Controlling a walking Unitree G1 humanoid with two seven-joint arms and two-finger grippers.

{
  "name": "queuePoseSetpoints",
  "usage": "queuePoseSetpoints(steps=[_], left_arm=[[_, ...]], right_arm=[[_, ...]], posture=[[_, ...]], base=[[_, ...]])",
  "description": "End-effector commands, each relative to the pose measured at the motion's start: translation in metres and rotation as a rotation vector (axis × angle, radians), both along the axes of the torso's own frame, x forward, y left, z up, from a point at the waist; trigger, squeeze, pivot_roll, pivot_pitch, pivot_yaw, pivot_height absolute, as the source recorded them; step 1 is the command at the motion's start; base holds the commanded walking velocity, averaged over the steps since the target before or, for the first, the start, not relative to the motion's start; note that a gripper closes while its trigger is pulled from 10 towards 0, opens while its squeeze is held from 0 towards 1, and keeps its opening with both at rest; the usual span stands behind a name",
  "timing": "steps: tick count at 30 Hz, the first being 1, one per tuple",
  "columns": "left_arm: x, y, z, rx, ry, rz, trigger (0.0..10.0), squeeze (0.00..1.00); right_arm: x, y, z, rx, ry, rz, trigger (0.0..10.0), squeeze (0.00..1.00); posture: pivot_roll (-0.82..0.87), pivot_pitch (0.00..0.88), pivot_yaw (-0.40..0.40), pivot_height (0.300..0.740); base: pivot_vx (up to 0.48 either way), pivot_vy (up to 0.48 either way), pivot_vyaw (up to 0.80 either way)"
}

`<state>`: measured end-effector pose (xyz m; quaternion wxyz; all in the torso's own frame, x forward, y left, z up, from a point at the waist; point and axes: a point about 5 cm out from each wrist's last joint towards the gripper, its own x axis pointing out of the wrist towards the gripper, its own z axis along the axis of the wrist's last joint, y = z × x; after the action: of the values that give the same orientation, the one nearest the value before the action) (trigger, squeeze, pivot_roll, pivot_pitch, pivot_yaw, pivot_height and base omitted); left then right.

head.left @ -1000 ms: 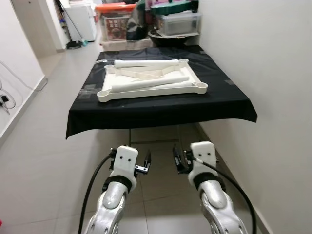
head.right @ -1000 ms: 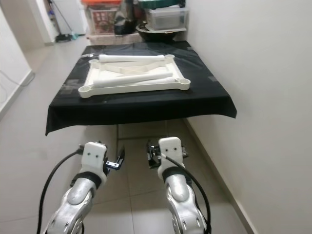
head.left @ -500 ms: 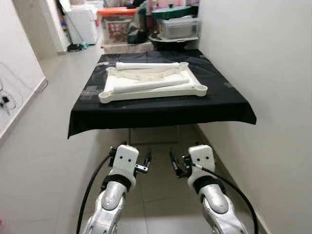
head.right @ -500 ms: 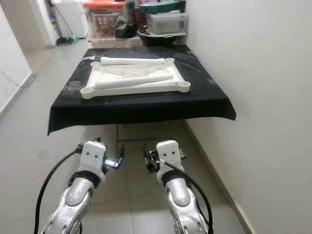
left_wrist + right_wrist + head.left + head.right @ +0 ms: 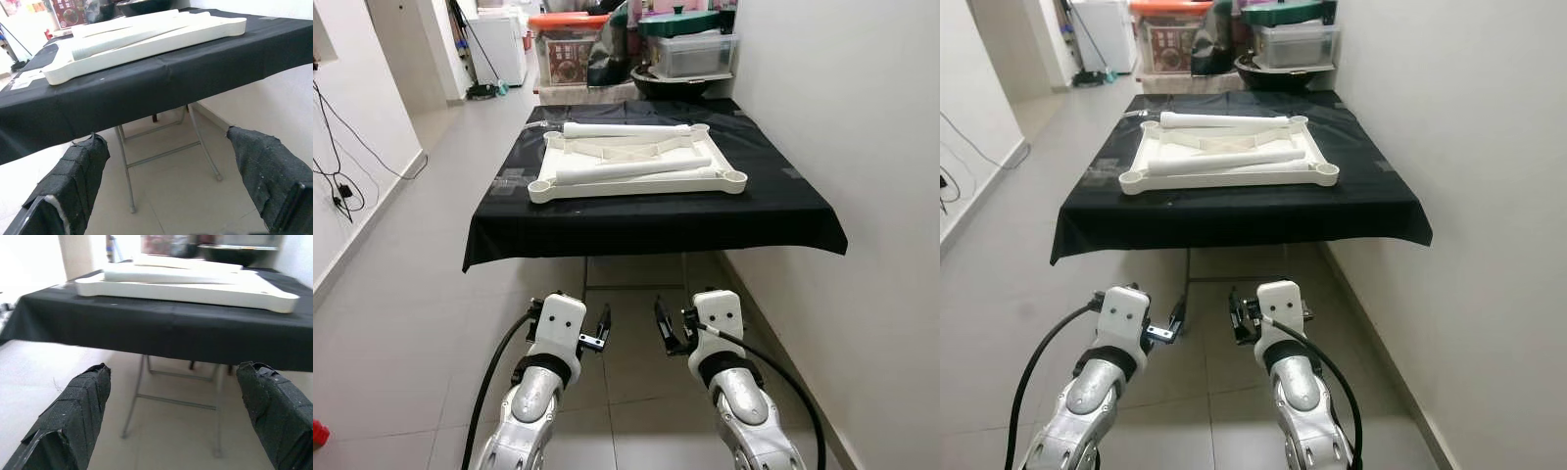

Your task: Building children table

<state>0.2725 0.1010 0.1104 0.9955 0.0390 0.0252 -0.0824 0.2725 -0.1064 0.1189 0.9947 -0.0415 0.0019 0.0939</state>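
While we stand short of the folding table (image 5: 656, 211) with its black cloth (image 5: 773, 201), our job at this step, as we judge it, is simply to close in well and arrive square to the parts. The white children's tabletop (image 5: 636, 182) lies upside down on the cloth near the front edge, with one loose leg (image 5: 631, 170) resting across it and another leg (image 5: 626, 129) along its far side; more pale pieces lie between them, too flat to name. Our left gripper (image 5: 603, 329) and right gripper (image 5: 662, 327) hang over the tiled floor (image 5: 411, 294), a little above the table's height, both spread wide and holding nothing; the left fingers (image 5: 73, 181) and right fingers (image 5: 73, 411) frame the table's metal frame underneath. We would keep both arms above the cloth line while stepping closer, since coming in lower risks catching the hanging cloth and dragging the parts. The wall (image 5: 862, 147) sits close on our right, so the right elbow needs care. Storage boxes (image 5: 690, 54) crowd the far end, well apart from our reach.
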Motion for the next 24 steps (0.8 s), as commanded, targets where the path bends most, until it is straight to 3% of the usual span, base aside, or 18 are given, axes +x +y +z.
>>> queuePoseSetpoints(steps=[1, 13, 24], left_arm=[[0.0001, 0.0021, -0.0041, 0.001, 0.027, 0.007, 10.0, 0.0], [0.0008, 0.0022, -0.004, 0.007, 0.027, 0.01, 10.0, 0.0], [0.002, 0.004, -0.0022, 0.004, 0.023, 0.016, 10.0, 0.0]], right_arm=[[-0.0011, 0.0056, -0.0033, -0.003, 0.016, 0.032, 10.0, 0.0], [-0.0013, 0.0082, -0.0026, 0.005, 0.017, 0.048, 10.0, 0.0], [-0.0006, 0.0063, -0.0018, 0.03, 0.017, 0.039, 10.0, 0.0]], posture=[[-0.02, 0.0, 0.0, 0.74], [-0.02, 0.0, 0.003, 0.74], [-0.02, 0.0, 0.006, 0.74]], base=[[0.0, 0.0, 0.42], [0.0, 0.0, 0.77], [0.0, 0.0, 0.0]])
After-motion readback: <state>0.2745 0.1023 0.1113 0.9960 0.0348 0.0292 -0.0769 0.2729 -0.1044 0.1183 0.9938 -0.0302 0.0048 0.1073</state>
